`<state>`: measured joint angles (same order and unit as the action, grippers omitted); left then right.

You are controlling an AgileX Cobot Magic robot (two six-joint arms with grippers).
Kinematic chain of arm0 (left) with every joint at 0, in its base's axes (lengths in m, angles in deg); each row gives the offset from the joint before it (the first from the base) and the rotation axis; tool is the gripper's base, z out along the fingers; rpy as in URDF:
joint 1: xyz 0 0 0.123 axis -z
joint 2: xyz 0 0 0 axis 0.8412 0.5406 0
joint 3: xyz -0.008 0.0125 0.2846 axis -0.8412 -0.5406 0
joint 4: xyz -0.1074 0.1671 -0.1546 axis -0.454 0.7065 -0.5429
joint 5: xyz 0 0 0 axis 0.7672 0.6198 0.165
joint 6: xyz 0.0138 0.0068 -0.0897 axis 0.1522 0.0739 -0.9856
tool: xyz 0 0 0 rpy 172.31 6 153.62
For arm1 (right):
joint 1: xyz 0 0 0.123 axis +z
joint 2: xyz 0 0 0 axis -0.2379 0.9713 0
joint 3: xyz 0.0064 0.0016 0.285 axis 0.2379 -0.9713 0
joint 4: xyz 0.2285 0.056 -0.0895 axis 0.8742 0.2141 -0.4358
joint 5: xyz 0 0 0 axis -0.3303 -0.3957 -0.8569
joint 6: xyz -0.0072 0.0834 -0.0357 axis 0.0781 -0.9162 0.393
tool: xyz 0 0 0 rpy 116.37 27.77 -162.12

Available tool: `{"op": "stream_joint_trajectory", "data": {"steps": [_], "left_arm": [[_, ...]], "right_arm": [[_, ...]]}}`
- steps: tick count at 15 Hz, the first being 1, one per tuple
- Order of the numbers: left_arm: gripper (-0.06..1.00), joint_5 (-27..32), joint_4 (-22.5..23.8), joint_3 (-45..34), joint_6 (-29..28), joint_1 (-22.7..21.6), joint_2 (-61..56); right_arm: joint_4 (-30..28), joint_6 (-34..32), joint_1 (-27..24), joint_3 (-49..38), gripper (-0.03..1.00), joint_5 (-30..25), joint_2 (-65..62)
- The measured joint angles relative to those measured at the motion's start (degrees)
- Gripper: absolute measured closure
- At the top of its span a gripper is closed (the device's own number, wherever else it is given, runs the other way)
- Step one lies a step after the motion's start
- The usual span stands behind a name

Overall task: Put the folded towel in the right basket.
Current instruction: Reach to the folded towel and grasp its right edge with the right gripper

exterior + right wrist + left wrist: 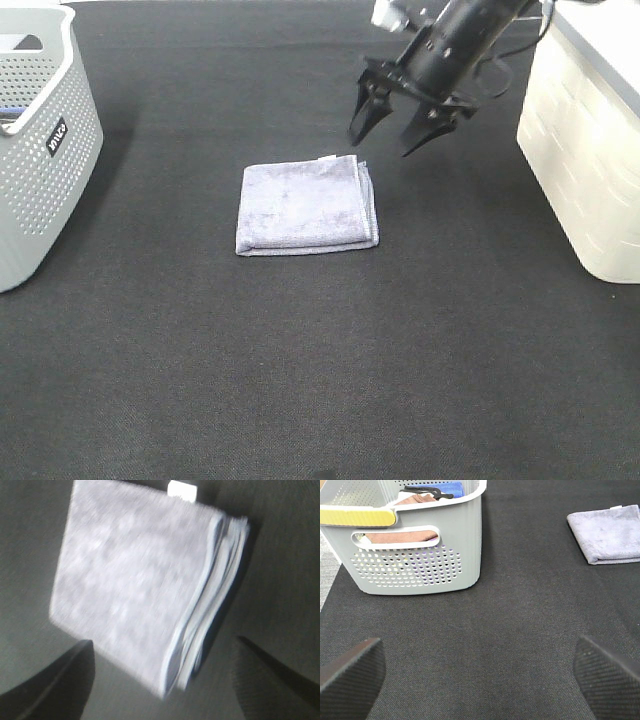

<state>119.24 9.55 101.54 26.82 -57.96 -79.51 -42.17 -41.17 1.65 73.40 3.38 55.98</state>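
The folded lavender towel (307, 208) lies flat on the black table mat, near the middle. It also shows in the left wrist view (608, 533) and, blurred, in the right wrist view (145, 580). My right gripper (385, 137) is open and empty, hovering just above and behind the towel's far right corner. The right basket (590, 140) is cream white and stands at the right edge. My left gripper (480, 672) is open and empty, high over the mat near the left basket (415, 545).
The grey perforated left basket (35, 140) stands at the left edge and holds folded cloths. The black mat (320, 380) spreads toward the front.
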Motion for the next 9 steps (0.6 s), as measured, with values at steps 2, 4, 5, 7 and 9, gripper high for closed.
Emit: {"op": "stream_joint_trajectory", "data": {"steps": [2,4,5,7,9], "left_arm": [[-0.03,0.0,0.0,0.0,0.0,0.0,0.0],[-0.03,0.0,0.0,0.0,0.0,0.0,0.0],[-0.03,0.0,0.0,0.0,0.0,0.0,0.0],[-0.03,0.0,0.0,0.0,0.0,0.0,0.0],[-0.03,0.0,0.0,0.0,0.0,0.0,0.0]], "right_arm": [[0.11,0.0,-0.23,4.3,0.26,-0.11,4.58],[1.95,0.0,-1.2,5.16,0.26,-0.4,7.1],[2.23,0.06,-1.66,5.16,0.26,-0.4,7.91],[2.35,1.49,-2.18,5.21,0.26,-0.4,8.31],[2.86,1.78,-2.06,5.21,0.26,-0.4,8.88]]}}
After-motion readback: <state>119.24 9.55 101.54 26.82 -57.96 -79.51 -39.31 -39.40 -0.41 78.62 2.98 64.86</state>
